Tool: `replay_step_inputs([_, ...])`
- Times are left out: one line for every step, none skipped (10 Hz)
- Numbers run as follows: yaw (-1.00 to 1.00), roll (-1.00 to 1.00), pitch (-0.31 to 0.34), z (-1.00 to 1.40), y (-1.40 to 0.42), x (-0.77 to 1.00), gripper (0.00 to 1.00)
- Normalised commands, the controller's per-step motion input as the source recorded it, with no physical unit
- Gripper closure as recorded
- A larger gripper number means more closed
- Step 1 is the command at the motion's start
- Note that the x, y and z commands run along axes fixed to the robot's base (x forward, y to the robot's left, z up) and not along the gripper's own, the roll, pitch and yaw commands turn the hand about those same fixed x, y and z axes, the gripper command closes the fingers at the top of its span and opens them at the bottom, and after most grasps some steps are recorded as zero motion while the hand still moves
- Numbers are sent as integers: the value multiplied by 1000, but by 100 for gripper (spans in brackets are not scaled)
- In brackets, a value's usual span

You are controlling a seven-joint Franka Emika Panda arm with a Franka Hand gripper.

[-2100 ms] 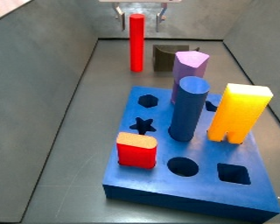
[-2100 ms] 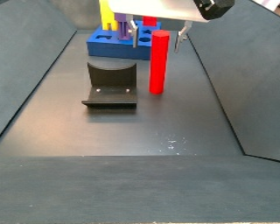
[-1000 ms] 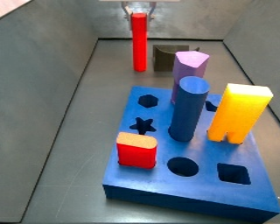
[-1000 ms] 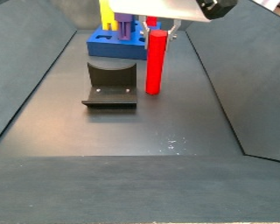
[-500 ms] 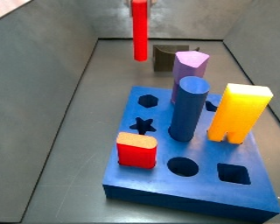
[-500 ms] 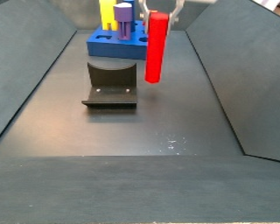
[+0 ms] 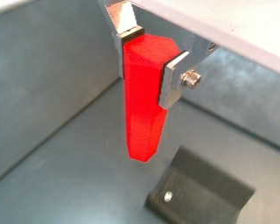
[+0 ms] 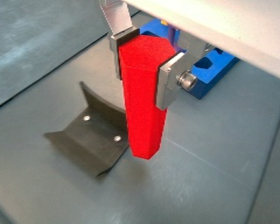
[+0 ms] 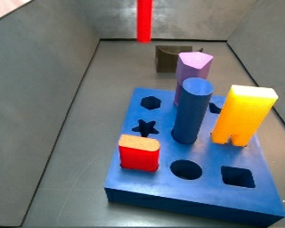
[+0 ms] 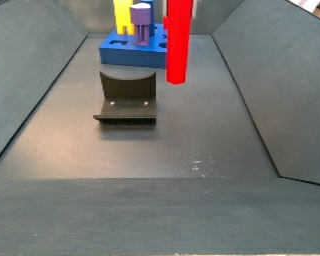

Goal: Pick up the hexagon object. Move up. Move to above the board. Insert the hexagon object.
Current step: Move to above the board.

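Note:
My gripper is shut on the top of the hexagon object, a tall slim bright red post. It hangs upright, clear of the floor, in both wrist views. In both side views the post shows, its top cut off by the frame; only the gripper's finger tips show, in one of those views. The board is a thick blue slab with dark star, circle and square holes, apart from the post. It also shows in a side view and a wrist view.
On the board stand a purple prism, a blue cylinder, a yellow block and a short red block with tan top. The fixture stands on the floor beside the post. Grey sloped walls enclose the floor.
The gripper has risen with the red post in it. The post has left the floor and its top now passes out of both side views.

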Motion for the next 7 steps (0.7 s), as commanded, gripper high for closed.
replay_step_inputs([-45, -2, 260, 849, 472, 181, 100])
replay_step_inputs([-33, 1, 172, 535, 198, 91, 100])
replay_step_inputs([-27, 3, 144, 424, 100, 68, 100])
replay_step_inputs([-26, 9, 102, 228, 53, 22, 100])
replay_step_inputs([507, 8, 63, 192, -1000, -116, 100])
replay_step_inputs([496, 19, 43, 177, -1000, -114, 100])
replay_step_inputs([331, 52, -11, 183, -1000, -120, 100])
